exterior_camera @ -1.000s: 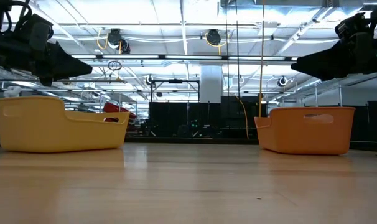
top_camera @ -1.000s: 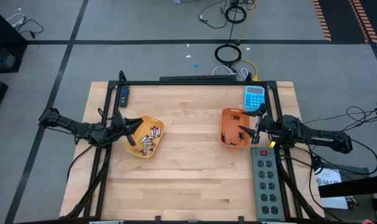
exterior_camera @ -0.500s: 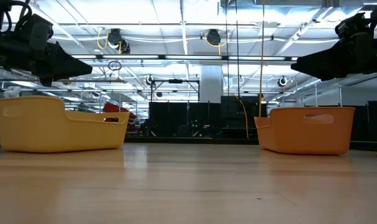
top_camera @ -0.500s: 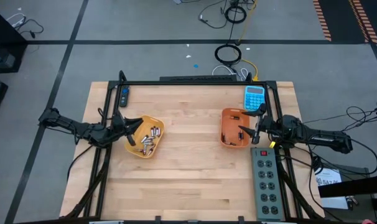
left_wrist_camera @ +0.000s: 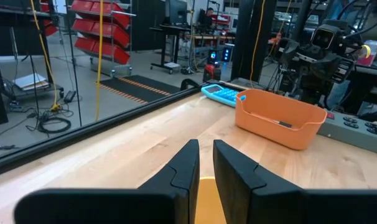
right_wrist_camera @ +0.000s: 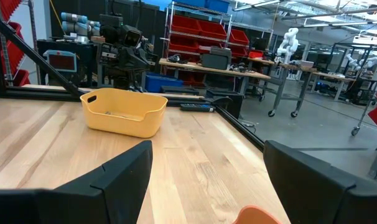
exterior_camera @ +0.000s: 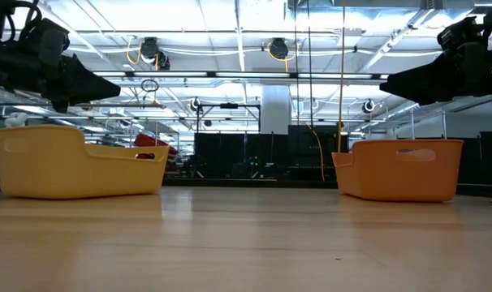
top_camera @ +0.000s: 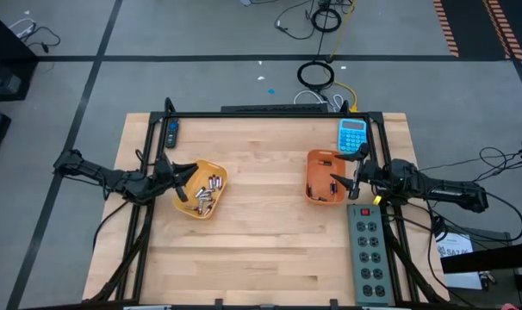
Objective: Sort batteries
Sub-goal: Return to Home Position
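Pale, plank-grained wooden tabletop (top_camera: 261, 241) carries two smooth plastic tubs with rounded corners. The silvery cylindrical batteries (top_camera: 205, 194) lie in the yellow bin (exterior_camera: 75, 166). The left gripper (top_camera: 179, 175) hovers at that bin's edge, fingers nearly together. The right gripper (top_camera: 338, 182) hangs over the orange bin (exterior_camera: 400, 170), fingers spread wide.

I see the batteries (top_camera: 205, 193) as a loose heap of small silvery-grey cylinders. They lie on their sides at mixed angles, several touching, on the floor of the yellow bin (top_camera: 211, 164). That bin sits on the desk (top_camera: 261, 241) near its left edge, about midway between front and back. In the orange bin (left_wrist_camera: 269, 127), by the desk's right edge, several small dark pieces lie scattered; I cannot tell whether they are batteries.
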